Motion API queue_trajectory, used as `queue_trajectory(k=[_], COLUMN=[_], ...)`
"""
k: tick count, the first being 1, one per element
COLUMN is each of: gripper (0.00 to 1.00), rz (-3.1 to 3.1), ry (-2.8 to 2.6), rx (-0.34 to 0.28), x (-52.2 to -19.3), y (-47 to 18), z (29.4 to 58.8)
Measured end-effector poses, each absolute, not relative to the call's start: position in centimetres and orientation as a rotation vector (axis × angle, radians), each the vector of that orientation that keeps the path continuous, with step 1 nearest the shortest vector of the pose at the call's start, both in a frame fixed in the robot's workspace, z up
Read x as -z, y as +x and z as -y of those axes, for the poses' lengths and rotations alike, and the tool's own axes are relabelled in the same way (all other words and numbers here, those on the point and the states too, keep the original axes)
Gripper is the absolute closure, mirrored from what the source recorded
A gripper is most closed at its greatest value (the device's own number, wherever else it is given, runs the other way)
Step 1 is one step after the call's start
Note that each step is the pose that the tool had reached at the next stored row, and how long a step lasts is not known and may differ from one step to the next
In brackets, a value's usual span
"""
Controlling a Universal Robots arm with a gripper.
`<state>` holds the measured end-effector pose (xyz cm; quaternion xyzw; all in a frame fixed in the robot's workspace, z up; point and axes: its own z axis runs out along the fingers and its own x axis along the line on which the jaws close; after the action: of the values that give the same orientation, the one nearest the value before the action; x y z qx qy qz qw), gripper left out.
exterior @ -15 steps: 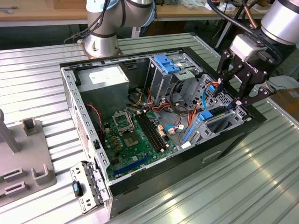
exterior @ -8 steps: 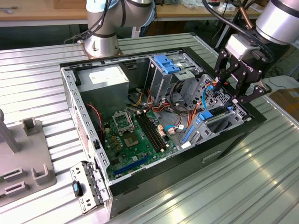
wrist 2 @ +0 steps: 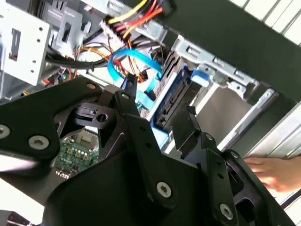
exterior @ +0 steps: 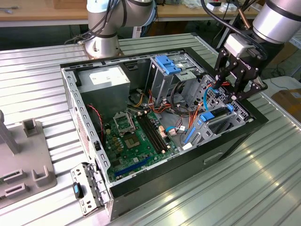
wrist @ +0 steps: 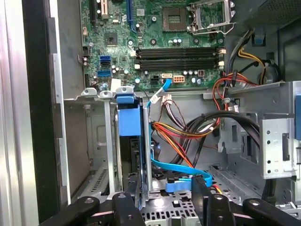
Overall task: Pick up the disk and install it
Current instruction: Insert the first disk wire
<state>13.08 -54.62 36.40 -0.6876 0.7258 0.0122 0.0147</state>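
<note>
The disk, a dark slab in a bright blue carrier, stands on edge in a metal bay at the corner of the open computer case on the exterior view's right. In the first wrist view the disk sits between silver bay walls. My gripper hangs just above it. Both wrist views show the black fingers spread apart, one on each side of the blue cable's end beside the disk, with a gap at the pads. The gripper is open.
A blue flat cable and orange, red and yellow wires run close beside the bay. The motherboard, power supply and blue-topped silver drive cage lie further in. A person's hand is outside the case wall. Grey fixtures stand left.
</note>
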Motion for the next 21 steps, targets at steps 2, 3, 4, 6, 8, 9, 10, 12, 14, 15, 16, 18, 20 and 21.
queue_trajectory(k=[2,3,4,6,8,9,10,12,14,15,16,18,20,21], gripper=[0.44,0.44,0.44,0.44,0.44,0.44,0.44,0.52,0.64,0.71,0.71,0.71,0.71,0.71], rz=[-2.261,-2.261,-2.261,-2.261,-2.261,-2.261,-2.261,-2.262,-2.262,-2.262,-2.263,-2.263,-2.262,-2.262], ry=[-2.139,-2.139,-2.138,-2.138,-2.138,-2.138,-2.138,-2.137,-2.137,-2.137,-2.137,-2.136,-2.136,-2.136], rx=[-0.038,-0.037,-0.038,-0.038,-0.038,-0.038,-0.038,-0.038,-0.038,-0.038,-0.038,-0.038,-0.038,-0.036], x=[-36.40,-36.40,-36.39,-36.38,-36.39,-36.38,-36.39,-36.39,-36.39,-36.39,-36.38,-36.38,-36.37,-36.39], y=[13.08,13.08,13.08,13.08,13.08,13.08,13.08,13.08,13.08,13.08,13.08,13.07,12.98,12.77], z=[54.63,54.62,54.62,54.62,54.62,54.62,54.62,54.62,54.62,54.62,54.62,54.62,54.58,54.52])
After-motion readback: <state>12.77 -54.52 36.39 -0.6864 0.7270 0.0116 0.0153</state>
